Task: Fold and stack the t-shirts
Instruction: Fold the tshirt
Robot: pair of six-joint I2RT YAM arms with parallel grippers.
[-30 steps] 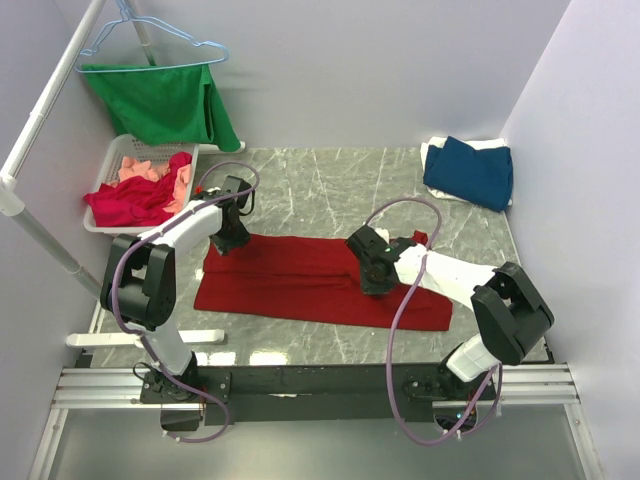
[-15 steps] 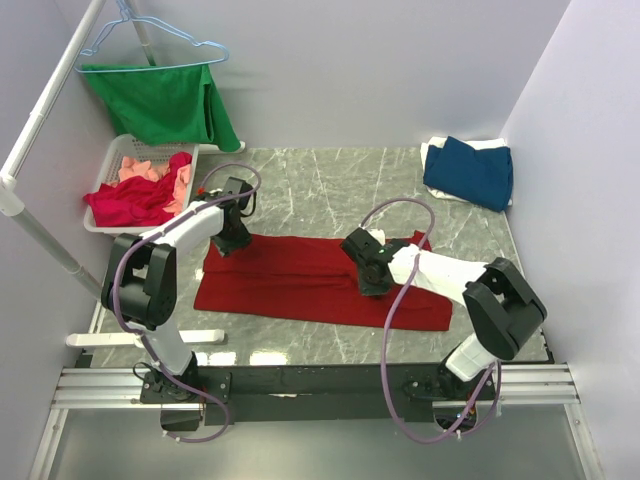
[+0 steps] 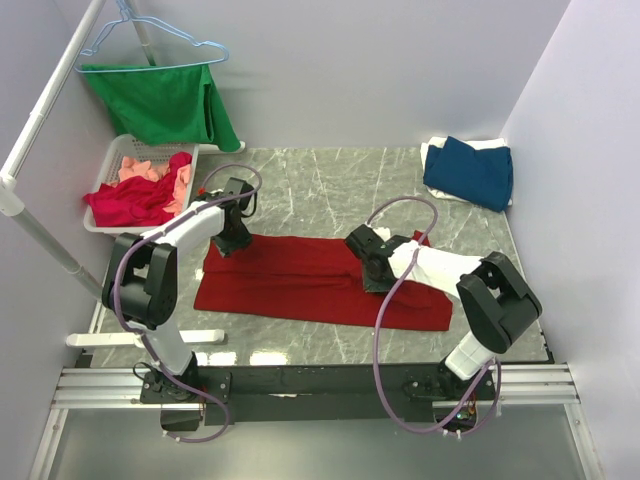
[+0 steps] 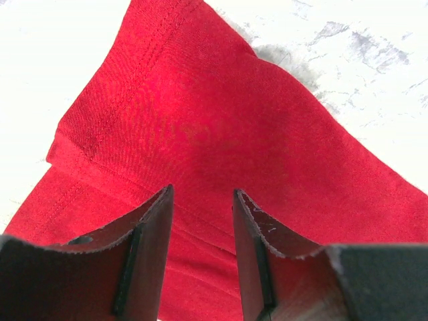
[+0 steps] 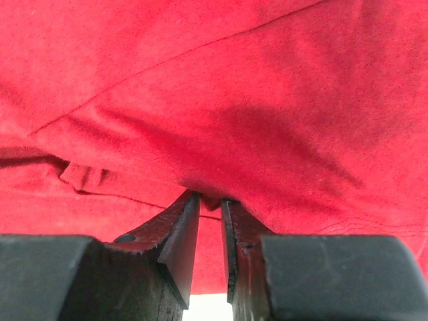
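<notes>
**Red shirt not yet pinched on either side**

Nearest the arm bases, the deep-red t-shirt (image 3: 290,278) lay spread in a long band across the marble desk (image 3: 330,190). The right tool (image 5: 210,198) held its fingers slightly apart at a raised fold near the shirt's right half. At the shirt's far left corner, the left tool (image 4: 202,194) hovered over the cloth with its fingers apart. Farther back, a crimson t-shirt (image 3: 130,205) and a salmon-pink t-shirt (image 3: 140,168) filled the white basket (image 3: 113,158) on the left. On the right, a dark blue t-shirt (image 3: 470,172) sat folded on a white t-shirt (image 3: 434,150).
</notes>
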